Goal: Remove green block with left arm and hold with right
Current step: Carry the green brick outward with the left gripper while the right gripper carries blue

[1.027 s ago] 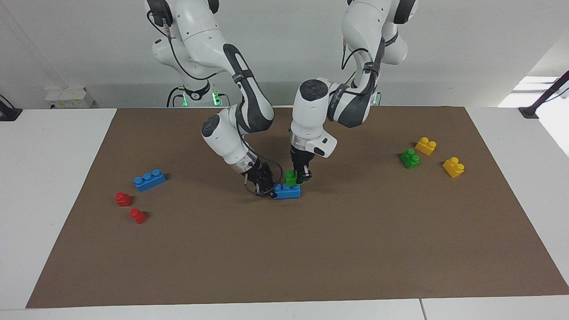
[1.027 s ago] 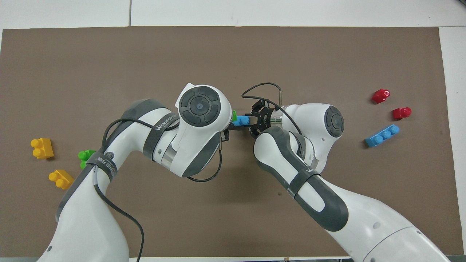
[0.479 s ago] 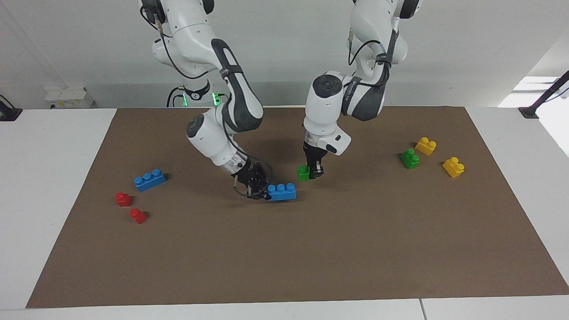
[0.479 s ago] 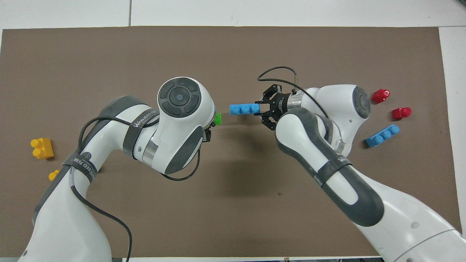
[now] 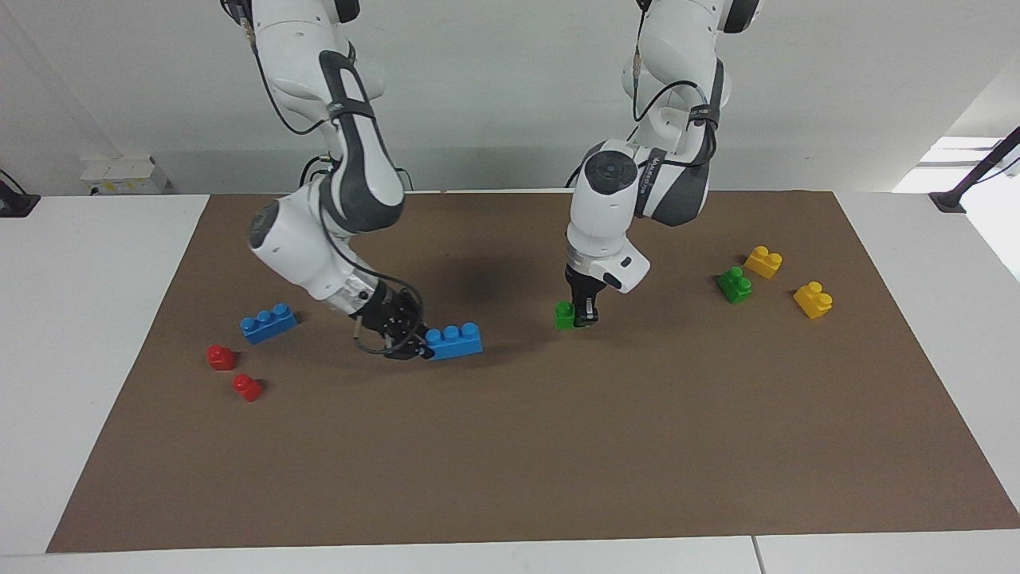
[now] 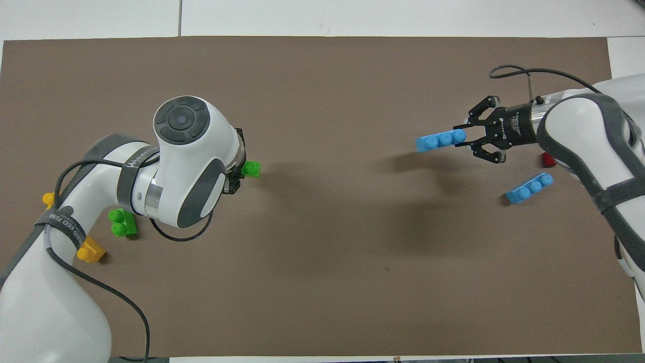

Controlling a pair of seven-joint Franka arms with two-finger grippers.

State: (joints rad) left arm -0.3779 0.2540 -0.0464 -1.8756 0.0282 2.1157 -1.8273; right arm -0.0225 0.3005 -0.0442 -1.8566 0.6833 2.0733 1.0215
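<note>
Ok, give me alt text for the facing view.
Two robot arms over a brown mat: the left gripper holds a green block, the right gripper a blue brick. Loose bricks lie toward both ends.

Brown mat (image 5: 558,446). Toward one short edge: loose blue brick (image 5: 268,323), two red bricks (image 5: 221,356). Toward the other short edge: darker green brick (image 5: 734,284) near two yellow bricks (image 5: 763,261).
</note>
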